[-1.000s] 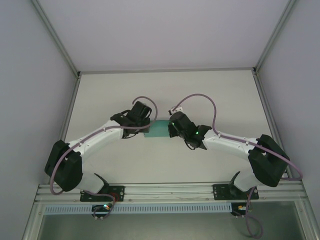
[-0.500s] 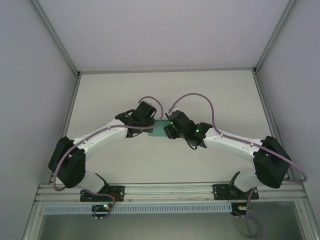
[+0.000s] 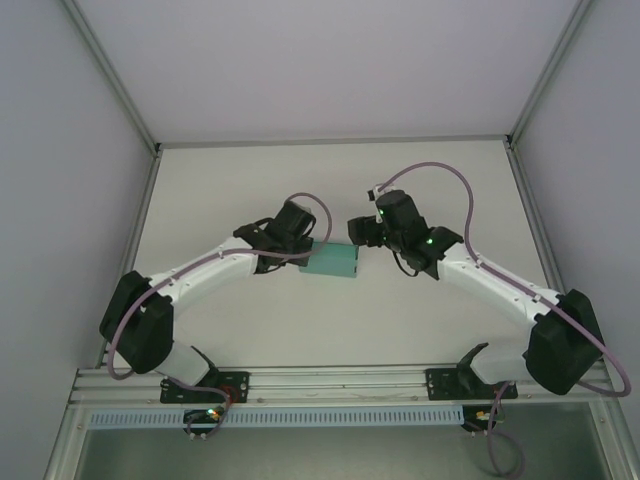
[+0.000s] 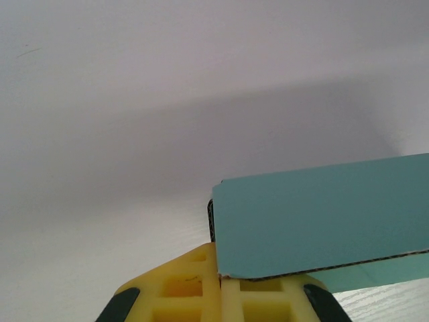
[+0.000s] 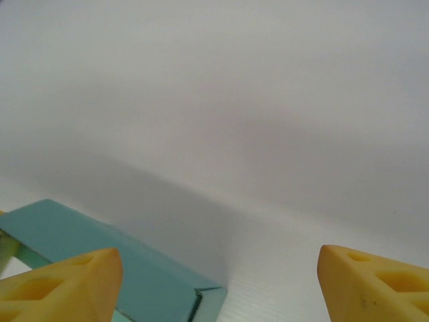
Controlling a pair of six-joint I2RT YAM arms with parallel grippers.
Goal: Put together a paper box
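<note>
The paper box (image 3: 332,263) is a small flat teal-green rectangular box near the middle of the table. My left gripper (image 3: 307,254) is at the box's left end. In the left wrist view its yellow fingers (image 4: 194,288) are pressed together on the corner of the paper box (image 4: 322,215), so my left gripper (image 4: 225,287) is shut on it. My right gripper (image 3: 359,232) hangs just past the box's far right corner, clear of it. Its yellow fingertips (image 5: 74,278) stand wide apart; my right gripper (image 5: 220,268) is open, with the paper box (image 5: 144,275) low on the left.
White table (image 3: 330,180) inside pale enclosure walls, with aluminium posts at the back corners (image 3: 157,148). A metal rail (image 3: 340,382) carrying both arm bases runs along the near edge. Purple cables loop above each wrist.
My right gripper has opened, let go of the box and drawn back up and to the right. The left gripper keeps its hold, and more of the box shows.
</note>
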